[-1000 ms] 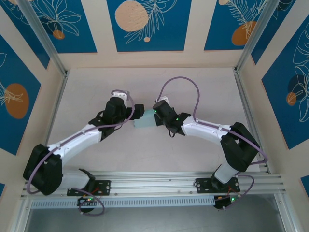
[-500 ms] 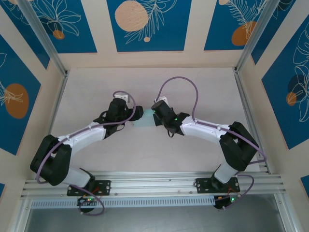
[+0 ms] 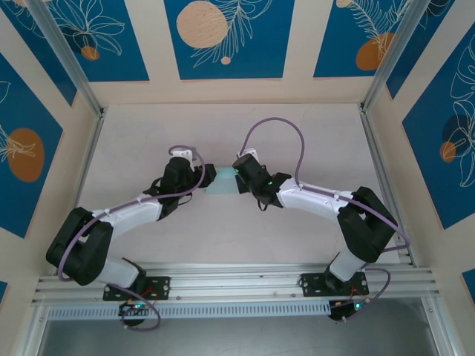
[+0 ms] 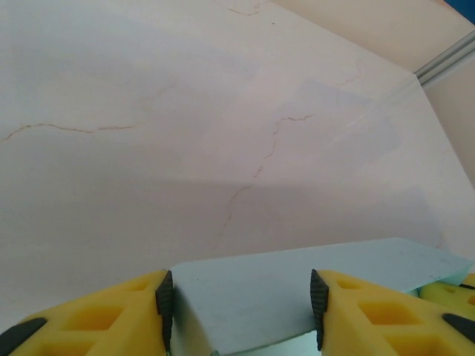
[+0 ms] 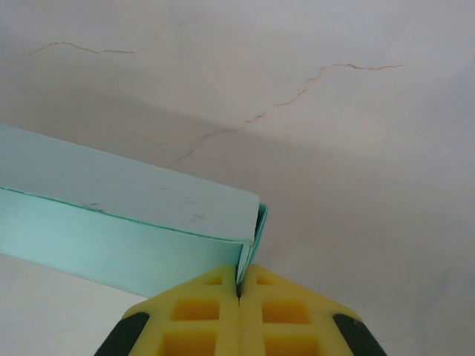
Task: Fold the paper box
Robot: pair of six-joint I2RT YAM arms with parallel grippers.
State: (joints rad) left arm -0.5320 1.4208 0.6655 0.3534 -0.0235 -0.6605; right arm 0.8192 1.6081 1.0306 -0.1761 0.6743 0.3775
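The right pincer [image 5: 239, 278] is clamped shut on a thin end wall of the paper box [image 5: 126, 200] — the card disappears into the seam between its fingers. At the box's opposite end the left pincer [image 4: 237, 300] straddles the card with a pad at each side; whether the pads press cannot be told. Around the box lies the middle of the bench [image 3: 312, 133]. A harder squeeze could buckle the thin card — and opposing pulls might tear the pinched wall or spring a flap.

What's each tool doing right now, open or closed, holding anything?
Left tool: straddles the paper box; clamped or not cannot be told.
Right tool: closed on the paper box's edge.
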